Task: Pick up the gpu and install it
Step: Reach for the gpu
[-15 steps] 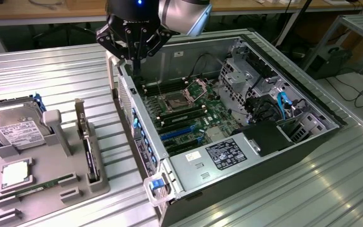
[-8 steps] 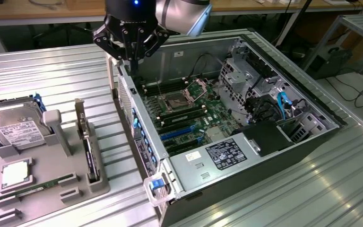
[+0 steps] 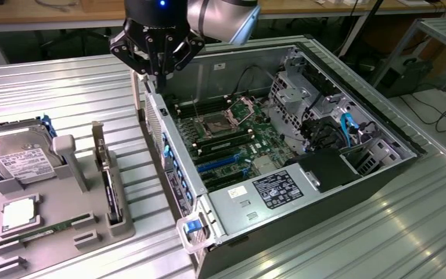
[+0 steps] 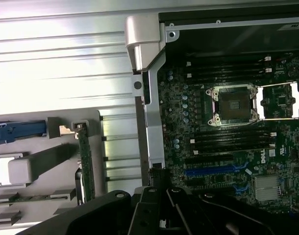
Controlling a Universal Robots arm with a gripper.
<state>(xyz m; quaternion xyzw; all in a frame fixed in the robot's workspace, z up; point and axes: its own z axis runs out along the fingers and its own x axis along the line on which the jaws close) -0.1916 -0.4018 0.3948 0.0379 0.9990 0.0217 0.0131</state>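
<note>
The gpu point(image 3: 108, 185) stands on edge in a slot of the grey holder tray point(image 3: 91, 244), its pale bracket strip point(image 3: 98, 142) pointing up at the far end. In the wrist view the gpu point(image 4: 85, 164) shows edge-on as a thin dark strip. My gripper point(image 3: 159, 77) hangs above the rear wall of the open computer case point(image 3: 301, 200), to the exterior view's right of the tray and well apart from the card. Its fingers meet at the tips with nothing between them. The gripper point(image 4: 159, 198) appears dark over the case's edge.
A silver hard drive point(image 3: 18, 156), a processor point(image 3: 20, 212) and a green memory stick point(image 3: 49, 229) share the tray. Inside the case lie the motherboard's open socket point(image 4: 235, 105) and blue expansion slots point(image 3: 219, 165). Cables and a drive cage point(image 3: 339, 133) crowd the far side.
</note>
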